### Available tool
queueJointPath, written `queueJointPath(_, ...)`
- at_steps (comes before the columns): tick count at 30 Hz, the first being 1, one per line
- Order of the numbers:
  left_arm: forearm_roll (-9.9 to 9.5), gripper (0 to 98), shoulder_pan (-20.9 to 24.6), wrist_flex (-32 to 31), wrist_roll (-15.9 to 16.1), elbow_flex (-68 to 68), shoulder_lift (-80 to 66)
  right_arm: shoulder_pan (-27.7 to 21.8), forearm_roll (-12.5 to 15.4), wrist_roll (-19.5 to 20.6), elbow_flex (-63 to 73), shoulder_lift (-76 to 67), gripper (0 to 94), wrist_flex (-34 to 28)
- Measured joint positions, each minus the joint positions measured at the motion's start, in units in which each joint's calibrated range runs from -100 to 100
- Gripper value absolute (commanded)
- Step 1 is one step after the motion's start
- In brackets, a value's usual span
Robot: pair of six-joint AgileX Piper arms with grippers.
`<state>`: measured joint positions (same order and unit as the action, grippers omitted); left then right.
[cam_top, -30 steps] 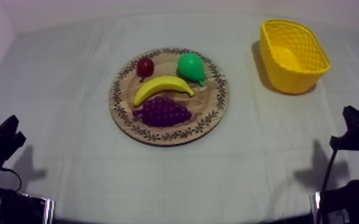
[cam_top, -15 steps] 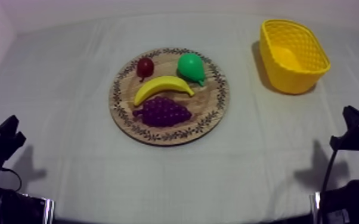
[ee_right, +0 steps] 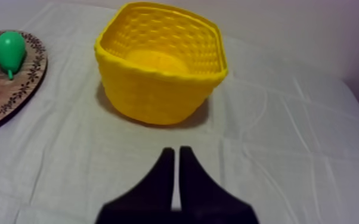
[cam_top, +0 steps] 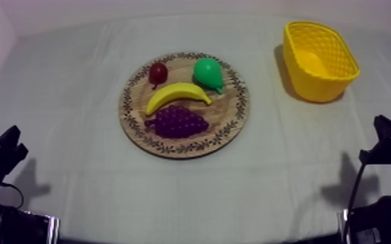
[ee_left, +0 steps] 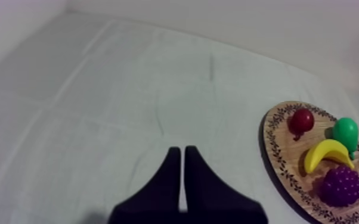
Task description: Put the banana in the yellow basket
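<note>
The curved yellow toy banana (cam_top: 175, 95) lies across the middle of the round wooden board (cam_top: 230, 110) with a dark patterned rim. The board sits near the centre of the tabletop (cam_top: 75, 84), on the grey-white cloth. Beyond the banana, a small red fruit (cam_top: 158, 73) rests toward the board's left and a green toy pear (cam_top: 208, 73) toward its right. On the banana's near side lies a purple bunch of grapes (cam_top: 177, 121), close against it; whether the two touch cannot be told. The yellow basket (cam_top: 331, 84), with woven-patterned walls, stands upright on the cloth at the far right, well apart from the board.

The left tool (ee_left: 180, 150) has its two black fingers pressed together into a narrow wedge, pinching nothing. It hangs over bare cloth, with the board and its four fruits well off to one side. The right tool (ee_right: 176, 150) is likewise pressed together and pinches nothing. It points toward the basket, which stands near and ahead of it, with the pear's side of the board beside the basket. In the top view the left arm (cam_top: 0, 156) and right arm (cam_top: 386, 139) sit low at the near corners, both well apart from the banana.
</note>
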<state>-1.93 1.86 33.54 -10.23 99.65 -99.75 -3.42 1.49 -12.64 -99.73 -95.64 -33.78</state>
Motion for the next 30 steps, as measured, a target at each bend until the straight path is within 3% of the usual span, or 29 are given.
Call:
queueJointPath(5,0.0,0.0,0.0,0.0,0.0,0.0,0.0,-0.13,1.46,-2.11,0.32,0.76,0.4,-0.72)
queueJointPath(15,0.0,0.0,0.0,0.08,-0.02,0.0,0.0,1.16,1.56,-3.54,12.04,11.57,0.4,-2.09)
queueJointPath(23,0.0,0.0,0.0,0.0,-0.02,0.0,0.0,3.46,-0.29,-2.86,27.18,21.62,0.5,-10.09)
queueJointPath(30,0.0,0.0,0.0,0.0,-0.02,0.0,0.0,7.97,-3.38,0.46,42.31,30.51,0.6,-18.17)
